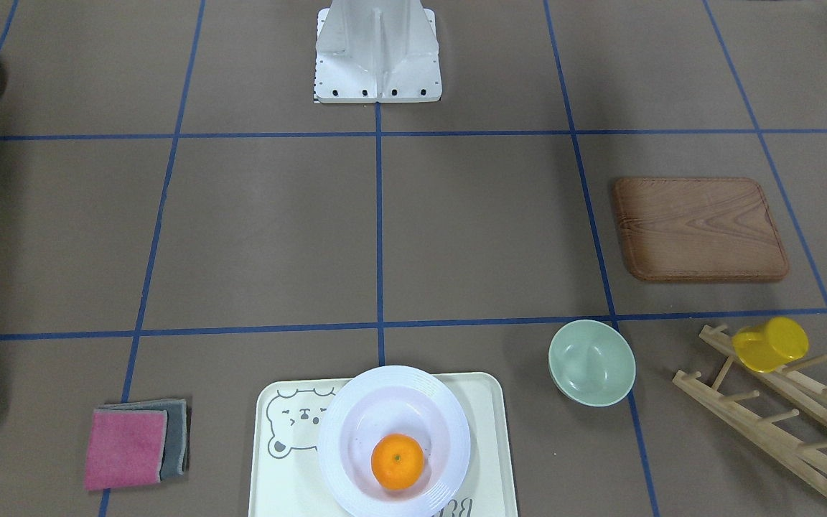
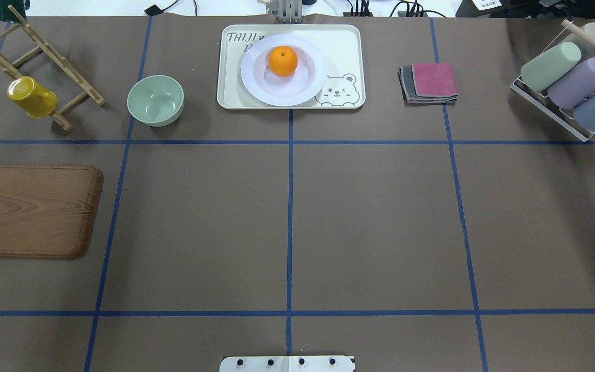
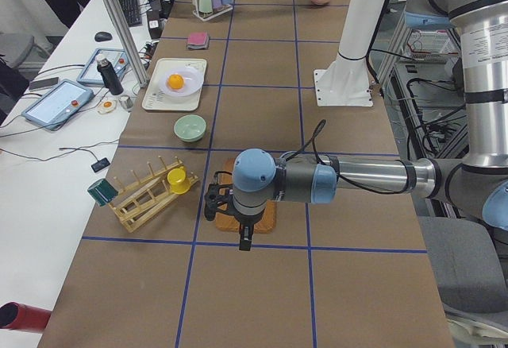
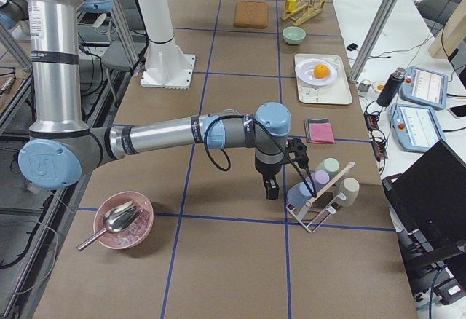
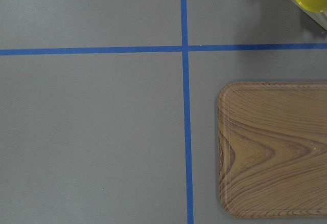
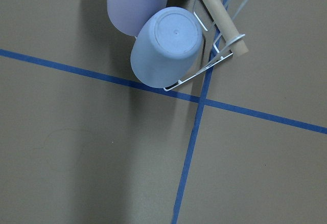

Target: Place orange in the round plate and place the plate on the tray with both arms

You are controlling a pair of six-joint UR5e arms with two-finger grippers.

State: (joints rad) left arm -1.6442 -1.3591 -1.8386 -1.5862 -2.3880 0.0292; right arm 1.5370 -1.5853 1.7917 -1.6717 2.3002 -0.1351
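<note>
The orange (image 1: pixel 397 462) lies in the sunken centre of the white round plate (image 1: pixel 338 431). That plate rests on the cream bear tray (image 1: pixel 277 474) at the table's far edge from the robot; the overhead view shows the same orange (image 2: pixel 283 61), plate (image 2: pixel 256 85) and tray (image 2: pixel 346 46). Neither arm is near them. My left gripper (image 3: pixel 244 238) hangs beside the wooden board, seen only in the exterior left view. My right gripper (image 4: pixel 271 186) hangs beside the cup rack, seen only in the exterior right view. The right one is open; I cannot tell whether the left one is open or shut.
A pale green bowl (image 2: pixel 155 99) sits left of the tray and folded pink and grey cloths (image 2: pixel 429 82) lie to its right. Also on the table: a wooden board (image 2: pixel 29 209), a wooden rack with a yellow cup (image 2: pixel 31 96), a cup rack (image 2: pixel 566 82) and the white base mount (image 1: pixel 377 57).
</note>
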